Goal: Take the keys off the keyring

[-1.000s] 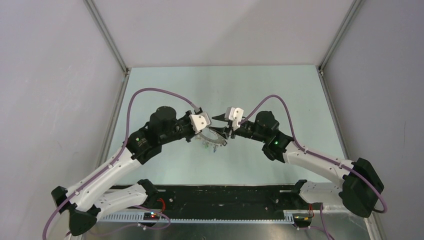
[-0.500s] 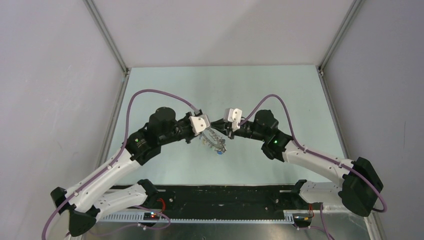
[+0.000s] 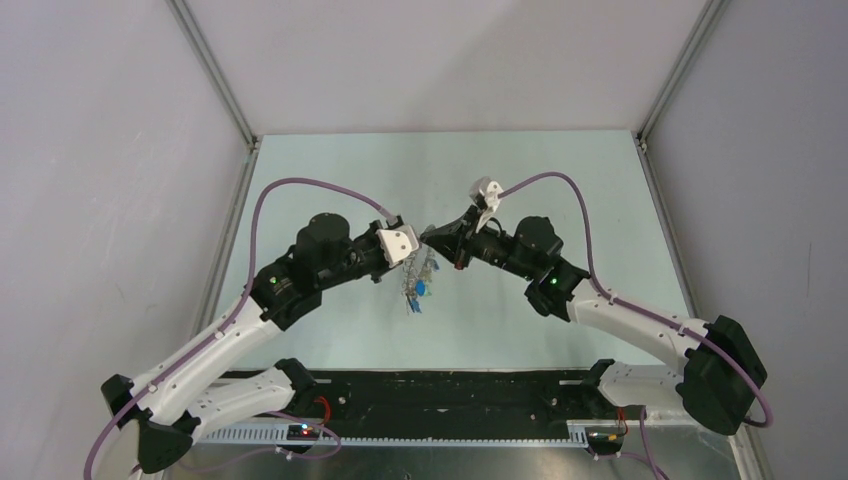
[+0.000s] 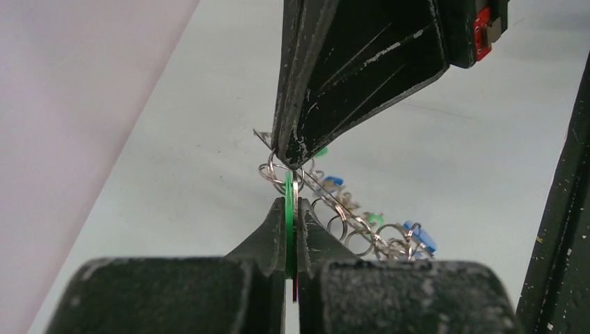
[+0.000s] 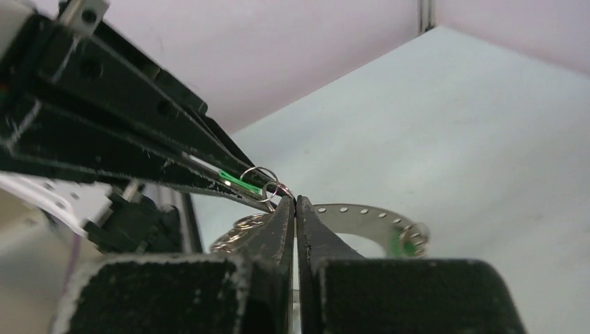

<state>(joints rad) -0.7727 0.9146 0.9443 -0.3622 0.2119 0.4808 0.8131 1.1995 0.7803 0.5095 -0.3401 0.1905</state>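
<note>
My left gripper (image 4: 291,209) is clenched on a thin green tag (image 4: 288,198), held edge-on. My right gripper (image 5: 295,203) is closed without a gap, its tips touching a small wire ring (image 5: 275,185) just beside that tag. The keyring (image 5: 362,211) hangs beneath both tips, with blue and green keys (image 4: 416,238) fringing it.

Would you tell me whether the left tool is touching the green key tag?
Touching. The left wrist view shows the left tool clamped on both faces of the green key tag.
</note>
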